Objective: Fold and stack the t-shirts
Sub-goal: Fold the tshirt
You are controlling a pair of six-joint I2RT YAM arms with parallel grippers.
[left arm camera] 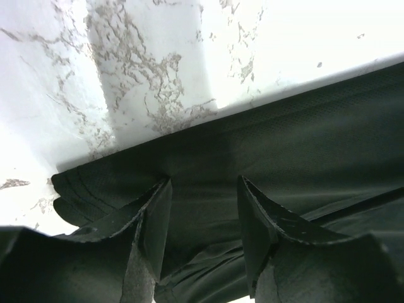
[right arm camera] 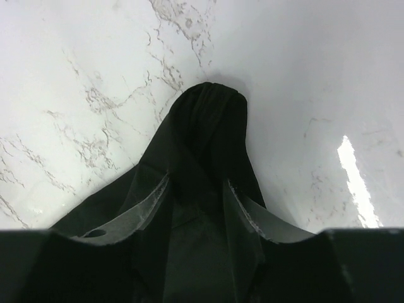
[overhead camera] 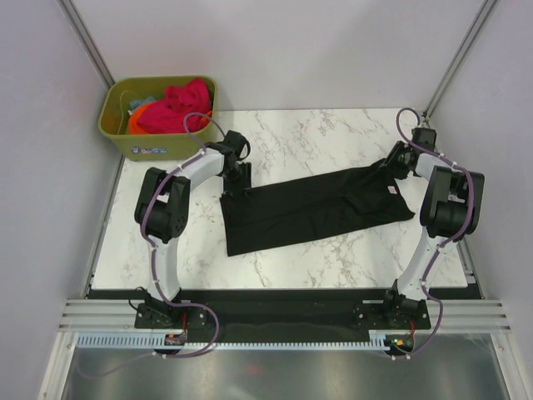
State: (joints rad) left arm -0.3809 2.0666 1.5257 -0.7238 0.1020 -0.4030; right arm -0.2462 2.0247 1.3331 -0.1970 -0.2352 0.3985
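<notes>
Black t-shirt [overhead camera: 308, 208] lying flat on the white marble worktop [overhead camera: 333, 133], folded into a long strip between the two arms. Strip slanting, its right end farther back than its left. Far left, at the back corner: olive-green bin [overhead camera: 112, 117] with a pink-red tee [overhead camera: 179, 104] and an orange tee [overhead camera: 136, 121] piled inside. Left fingers [left arm camera: 151, 221] down at the strip's left end, standing apart, with flat cloth in the gap. Small red label [overhead camera: 391, 191] near the right end. Right fingers [right arm camera: 255, 218] at that end, apart too, with cloth bunched up between them; cannot tell if pinched tight.
</notes>
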